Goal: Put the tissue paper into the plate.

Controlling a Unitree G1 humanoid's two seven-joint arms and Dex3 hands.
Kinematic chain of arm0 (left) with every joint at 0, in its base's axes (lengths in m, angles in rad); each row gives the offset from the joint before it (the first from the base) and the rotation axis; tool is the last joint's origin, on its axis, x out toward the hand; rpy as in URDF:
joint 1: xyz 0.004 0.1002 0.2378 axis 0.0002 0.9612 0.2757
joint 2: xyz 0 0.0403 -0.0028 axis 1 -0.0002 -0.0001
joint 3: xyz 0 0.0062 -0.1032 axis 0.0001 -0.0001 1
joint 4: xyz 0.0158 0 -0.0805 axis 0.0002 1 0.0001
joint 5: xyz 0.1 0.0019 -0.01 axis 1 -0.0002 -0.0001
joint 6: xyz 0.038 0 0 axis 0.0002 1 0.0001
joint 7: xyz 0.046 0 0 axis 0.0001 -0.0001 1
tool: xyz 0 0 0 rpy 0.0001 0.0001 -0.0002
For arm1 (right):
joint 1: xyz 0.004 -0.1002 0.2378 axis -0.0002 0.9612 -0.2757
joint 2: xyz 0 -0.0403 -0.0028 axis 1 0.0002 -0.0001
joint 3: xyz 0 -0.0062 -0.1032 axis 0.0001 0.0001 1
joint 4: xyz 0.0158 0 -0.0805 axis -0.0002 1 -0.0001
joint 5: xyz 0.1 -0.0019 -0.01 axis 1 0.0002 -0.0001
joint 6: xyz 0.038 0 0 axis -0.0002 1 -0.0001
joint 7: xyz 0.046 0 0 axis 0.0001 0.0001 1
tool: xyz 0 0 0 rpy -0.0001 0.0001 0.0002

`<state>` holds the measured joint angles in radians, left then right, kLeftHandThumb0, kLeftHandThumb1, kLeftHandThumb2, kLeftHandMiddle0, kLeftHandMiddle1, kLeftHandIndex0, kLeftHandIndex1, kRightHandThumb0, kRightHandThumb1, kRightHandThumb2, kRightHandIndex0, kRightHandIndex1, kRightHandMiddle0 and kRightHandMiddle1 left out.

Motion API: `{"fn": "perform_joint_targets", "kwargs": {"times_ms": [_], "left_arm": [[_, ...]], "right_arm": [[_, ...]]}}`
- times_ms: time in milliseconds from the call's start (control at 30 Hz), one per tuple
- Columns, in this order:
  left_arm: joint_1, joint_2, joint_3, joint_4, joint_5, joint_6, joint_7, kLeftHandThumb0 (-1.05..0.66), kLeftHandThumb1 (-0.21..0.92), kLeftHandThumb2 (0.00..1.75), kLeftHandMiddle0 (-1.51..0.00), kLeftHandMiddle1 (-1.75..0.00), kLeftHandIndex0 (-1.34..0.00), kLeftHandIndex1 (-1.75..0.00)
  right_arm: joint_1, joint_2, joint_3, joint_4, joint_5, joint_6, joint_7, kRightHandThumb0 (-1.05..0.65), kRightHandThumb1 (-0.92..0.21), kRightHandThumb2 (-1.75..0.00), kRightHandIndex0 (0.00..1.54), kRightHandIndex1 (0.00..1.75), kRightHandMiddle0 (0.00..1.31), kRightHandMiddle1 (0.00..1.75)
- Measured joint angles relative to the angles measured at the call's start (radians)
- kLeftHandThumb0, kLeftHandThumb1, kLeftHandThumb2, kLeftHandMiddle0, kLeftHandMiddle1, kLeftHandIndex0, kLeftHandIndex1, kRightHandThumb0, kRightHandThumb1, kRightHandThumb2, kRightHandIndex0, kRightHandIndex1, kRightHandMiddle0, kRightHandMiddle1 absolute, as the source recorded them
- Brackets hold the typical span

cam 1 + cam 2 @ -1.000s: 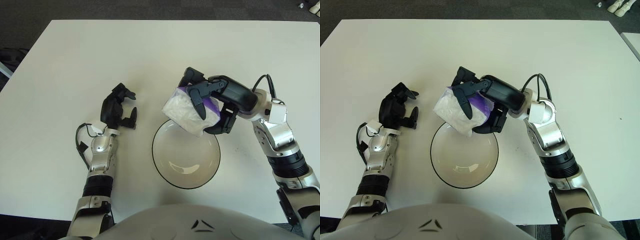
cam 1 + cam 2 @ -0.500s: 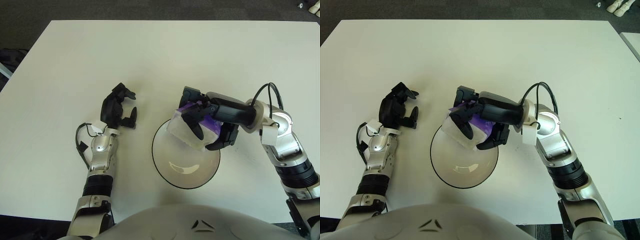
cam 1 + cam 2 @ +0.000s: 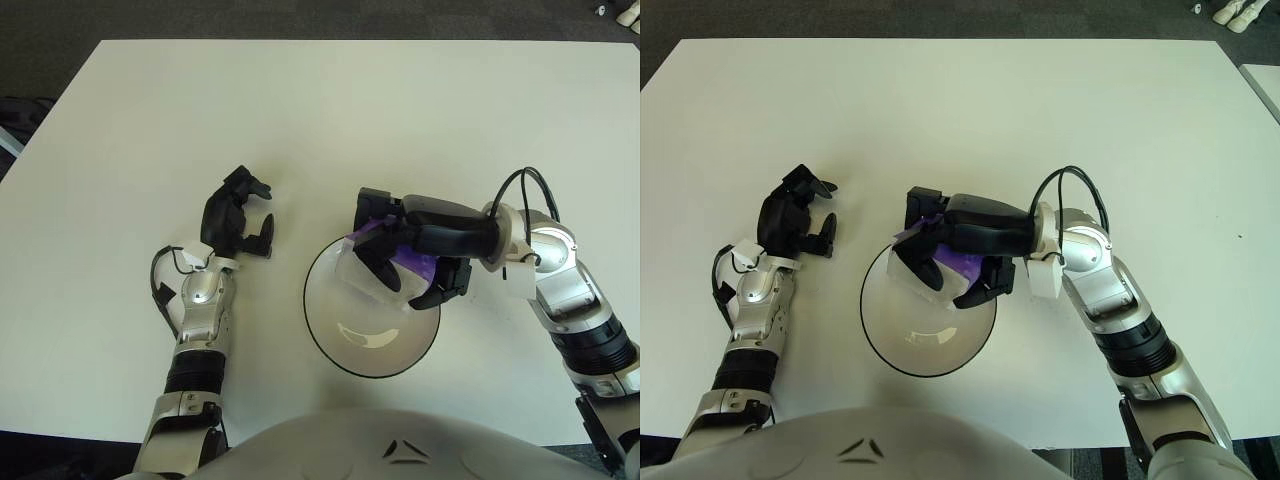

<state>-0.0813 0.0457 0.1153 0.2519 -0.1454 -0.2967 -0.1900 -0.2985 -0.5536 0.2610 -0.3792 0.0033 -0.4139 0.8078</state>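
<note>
My right hand (image 3: 405, 268) has come down over the past second: it was holding the tissue paper (image 3: 365, 272) above the far rim of the plate (image 3: 325, 335), and now the pack sits low, inside the rim on the far side. Fingers are curled around it, clamped; nothing has let go yet. The pack shows white with a purple edge between my dark fingers.

Whether the tissue paper touches the plate's inner wall, I cannot tell; my fingers cover its underside. It looks close to contact, tilted toward the left.

Meaning for the task: transport looks done, release is what remains. My judgement is that spreading the fingers here would leave the pack in the plate, though it lies near the far edge, so it may slide toward the centre or lean on the wall.

Left hand (image 3: 236, 215) is idle, showing on the white surface (image 3: 150, 120) left of the plate, well apart from it, fingers loosely curled and holding nothing.

Risk: a finger snagging the soft wrapper on withdrawal and dragging it back out.
</note>
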Motion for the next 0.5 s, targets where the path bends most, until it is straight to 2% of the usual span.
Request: {"fn": "perform_joint_targets", "kwargs": {"times_ms": [33, 67, 100, 133, 167, 200, 233, 267, 300, 333, 367, 400, 433, 500], "left_arm": [[0.001, 0.0, 0.0, -0.001, 0.0, 0.001, 0.0, -0.01, -0.1, 1.75, -0.91, -1.75, -0.76, -1.63], [0.002, 0.0, 0.0, -0.004, 0.001, 0.002, 0.002, -0.01, -0.09, 1.75, -0.91, -1.75, -0.76, -1.63], [0.004, -0.002, 0.0, -0.007, 0.002, 0.004, 0.006, -0.01, -0.09, 1.75, -0.91, -1.75, -0.76, -1.63], [0.006, -0.003, 0.0, -0.01, 0.003, 0.007, 0.009, -0.01, -0.09, 1.75, -0.91, -1.75, -0.76, -1.63], [0.008, -0.005, 0.0, -0.012, 0.005, 0.008, 0.012, -0.01, -0.09, 1.75, -0.91, -1.75, -0.76, -1.62], [0.01, -0.006, 0.0, -0.015, 0.006, 0.009, 0.015, -0.01, -0.09, 1.75, -0.91, -1.75, -0.76, -1.62], [0.011, -0.007, -0.001, -0.016, 0.006, 0.01, 0.017, -0.01, -0.1, 1.75, -0.91, -1.75, -0.76, -1.62], [0.011, -0.008, -0.001, -0.017, 0.006, 0.01, 0.019, -0.01, -0.1, 1.75, -0.91, -1.75, -0.76, -1.62], [0.011, -0.008, -0.001, -0.017, 0.007, 0.01, 0.019, -0.01, -0.1, 1.75, -0.91, -1.75, -0.76, -1.61], [0.011, -0.008, -0.001, -0.016, 0.007, 0.009, 0.019, -0.01, -0.1, 1.75, -0.91, -1.75, -0.77, -1.61], [0.01, -0.008, -0.001, -0.014, 0.007, 0.007, 0.019, -0.01, -0.1, 1.75, -0.91, -1.75, -0.78, -1.6], [0.008, -0.008, -0.001, -0.01, 0.008, 0.004, 0.019, -0.01, -0.1, 1.75, -0.91, -1.75, -0.78, -1.6], [0.006, -0.009, -0.001, -0.006, 0.008, 0.001, 0.019, -0.01, -0.1, 1.75, -0.91, -1.75, -0.78, -1.6], [0.004, -0.008, -0.002, -0.001, 0.007, -0.001, 0.019, -0.01, -0.1, 1.74, -0.9, -1.75, -0.78, -1.6]], "right_arm": [[0.002, 0.003, -0.001, -0.002, -0.017, 0.001, -0.013, -0.06, -0.34, -1.21, 0.56, 1.75, 0.61, 1.53], [0.006, 0.007, -0.002, -0.006, -0.032, 0.003, -0.025, -0.12, -0.44, -1.1, 0.4, 1.75, 0.54, 1.56], [0.011, 0.013, -0.004, -0.009, -0.045, 0.007, -0.041, -0.22, -0.51, -1.03, 0.26, 1.75, 0.48, 1.63], [0.015, 0.018, -0.006, -0.012, -0.053, 0.01, -0.051, -0.41, -0.56, -0.99, 0.16, 1.73, 0.31, 1.61], [0.019, 0.022, -0.007, -0.014, -0.058, 0.012, -0.061, -0.54, -0.59, -0.96, 0.1, 1.72, 0.2, 1.6], [0.023, 0.027, -0.007, -0.015, -0.061, 0.014, -0.07, -0.58, -0.6, -0.96, 0.08, 1.72, 0.16, 1.6], [0.027, 0.03, -0.008, -0.016, -0.062, 0.015, -0.078, -0.65, -0.63, -0.92, 0.05, 1.65, 0.1, 1.46], [0.03, 0.034, -0.008, -0.017, -0.063, 0.015, -0.085, -0.65, -0.63, -0.92, 0.05, 1.65, 0.1, 1.46], [0.033, 0.036, -0.008, -0.017, -0.063, 0.015, -0.09, -0.76, -0.74, -0.86, 0.03, 1.17, 0.06, 1.09], [0.035, 0.039, -0.008, -0.016, -0.063, 0.013, -0.094, -0.8, -0.77, -0.84, 0.03, 0.93, 0.05, 0.92], [0.037, 0.041, -0.008, -0.015, -0.064, 0.006, -0.099, -0.85, -0.83, -0.82, 0.02, 0.6, 0.03, 0.68], [0.038, 0.042, -0.008, -0.012, -0.064, -0.002, -0.102, -0.9, -0.86, -0.8, 0.01, 0.38, 0.02, 0.5], [0.038, 0.044, -0.008, -0.007, -0.064, -0.014, -0.105, -0.92, -0.88, -0.79, 0.01, 0.24, 0.01, 0.38], [0.037, 0.046, -0.008, 0.005, -0.064, -0.044, -0.109, -0.96, -0.9, -0.78, 0.0, 0.12, 0.01, 0.2]]}}
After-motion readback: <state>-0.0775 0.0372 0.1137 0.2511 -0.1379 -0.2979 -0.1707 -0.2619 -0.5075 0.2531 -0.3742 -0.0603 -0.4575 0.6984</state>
